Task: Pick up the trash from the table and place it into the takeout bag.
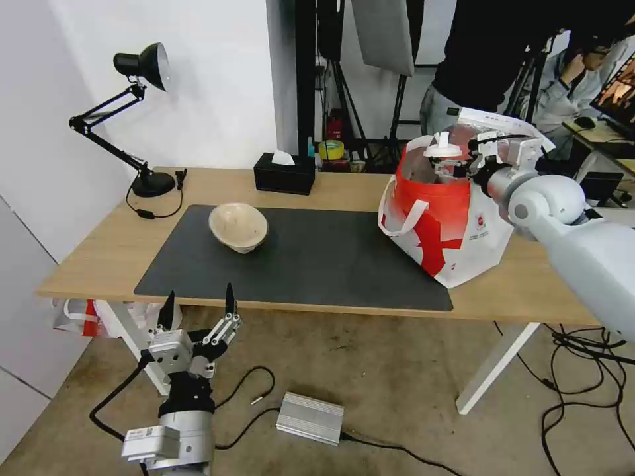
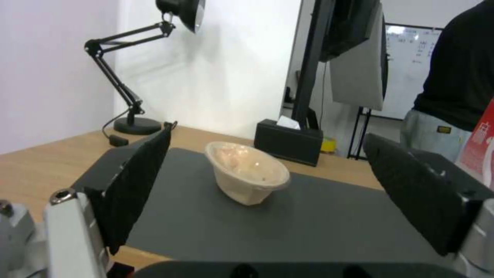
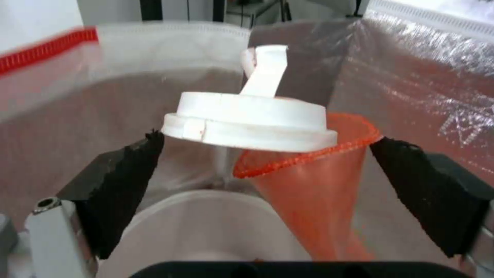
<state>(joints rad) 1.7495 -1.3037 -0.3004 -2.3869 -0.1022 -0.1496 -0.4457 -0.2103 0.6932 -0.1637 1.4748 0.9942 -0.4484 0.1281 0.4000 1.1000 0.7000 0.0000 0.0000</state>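
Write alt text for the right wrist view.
The right gripper, jaws open, hangs inside the foil-lined red-and-white takeout bag around a red translucent cup whose white lid sits askew, half off the rim. A white round bowl lies below.

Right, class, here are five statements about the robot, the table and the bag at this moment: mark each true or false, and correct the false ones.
1. The beige bowl sits on the dark mat. True.
2. The left gripper grips the bowl. False: it is open, below the table's near edge, apart from the bowl.
3. The red cup is inside the takeout bag. True.
4. The cup's white lid sits squarely on it. False: it is tilted off the rim.
5. The right gripper is shut on the cup. False: its fingers stand apart, either side of it.
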